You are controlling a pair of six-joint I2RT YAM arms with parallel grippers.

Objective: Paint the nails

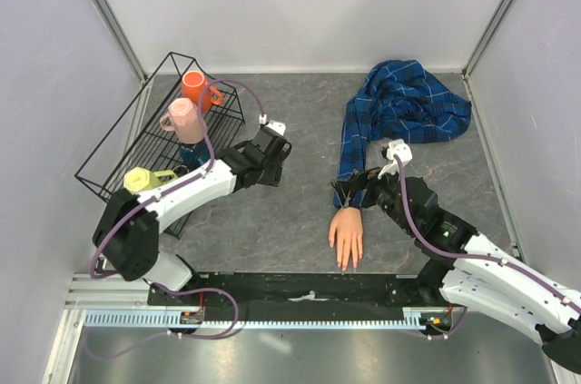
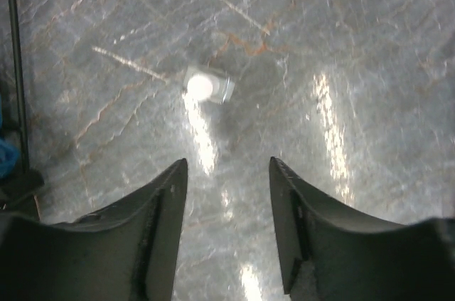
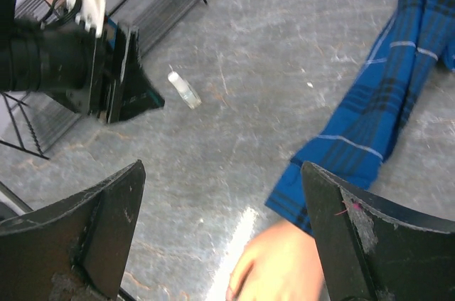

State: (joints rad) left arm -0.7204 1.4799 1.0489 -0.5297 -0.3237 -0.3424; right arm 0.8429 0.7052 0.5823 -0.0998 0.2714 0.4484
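Observation:
The pale peach mannequin hand (image 1: 346,234) lies flat on the grey table, fingers toward the near edge. Its nails (image 1: 346,263) are too small to make out. A blue plaid sleeve (image 1: 399,112) runs back from its wrist. My right gripper (image 1: 352,190) is open and empty, hovering by the wrist; its view shows the hand (image 3: 284,265) and sleeve (image 3: 370,130) between its fingers (image 3: 222,167). My left gripper (image 1: 281,155) is open and empty. A small clear white-capped bottle (image 2: 206,87) lies on the table ahead of its fingers (image 2: 227,162). The bottle also shows in the right wrist view (image 3: 183,90).
A black wire rack (image 1: 136,143) stands at the left with an orange mug (image 1: 196,89), a pink mug (image 1: 184,119) and a yellow object (image 1: 141,180). White walls close in the table on three sides. A black rail (image 1: 300,289) runs along the near edge.

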